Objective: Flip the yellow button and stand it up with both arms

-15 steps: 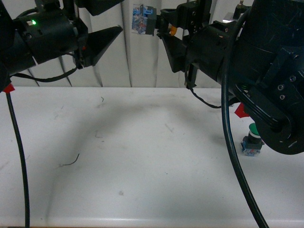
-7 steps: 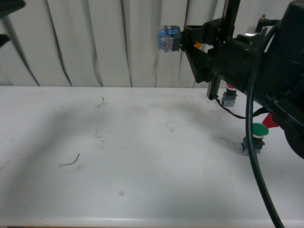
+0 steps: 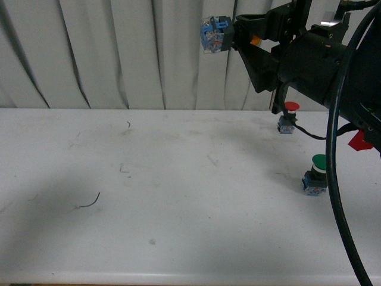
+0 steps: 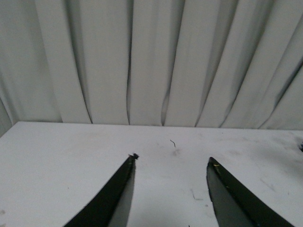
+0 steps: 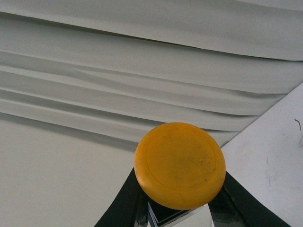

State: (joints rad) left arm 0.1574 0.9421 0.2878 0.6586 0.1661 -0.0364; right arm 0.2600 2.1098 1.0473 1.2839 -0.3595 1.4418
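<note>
1. One white table [image 3: 178, 238] fills the lower half of the front view, with a thin dark wire scrap [image 3: 88, 202] lying at lower left
2. One left gripper [image 4: 170, 163], seen in the left wrist view only, has its black fingers spread wide above the table with nothing between them
3. One green-capped button [image 3: 315, 174] stands cap up on the table at mid right
4. One red-capped button [image 3: 289, 117] stands further back on the table, at right
5. One yellow button [image 3: 215, 34] is held clear of the table at upper centre-right, lying sideways with its blue-grey base towards frame left; the right wrist view shows its cap [image 5: 180, 164] face-on
6. One right gripper [image 3: 238, 34] is pinching the yellow button from both sides
7. One pleated white curtain [image 3: 119, 53] hangs behind the table
</note>
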